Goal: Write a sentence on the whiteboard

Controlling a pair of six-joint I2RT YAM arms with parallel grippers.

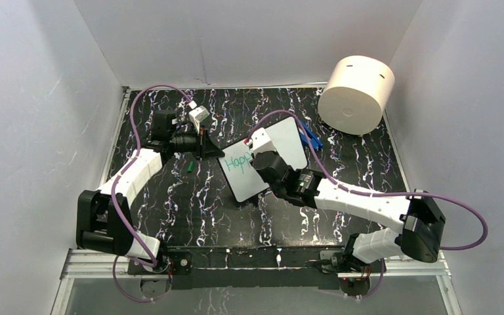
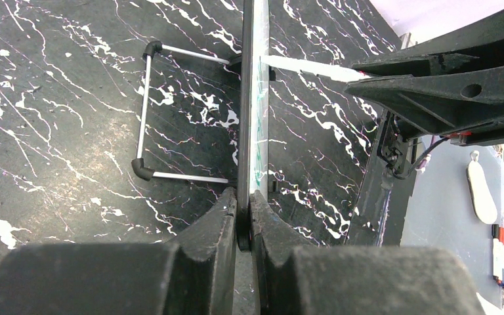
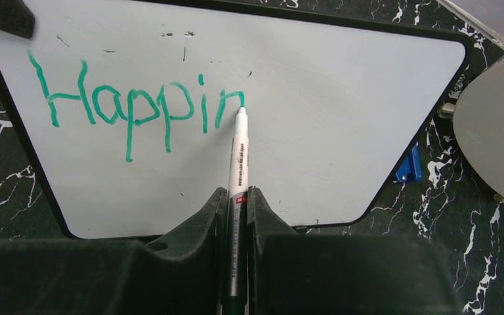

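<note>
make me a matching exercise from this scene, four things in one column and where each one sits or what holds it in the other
Things:
1 whiteboard
2 marker
3 cream cylinder
4 small green piece

Places or states:
a lying loose on the table
b pinched by its edge in the left claw
c clamped in the right claw, tip at the lettering
d by the table's far right corner

Pairs: 1-b, 2-c, 3-d, 4-a
</note>
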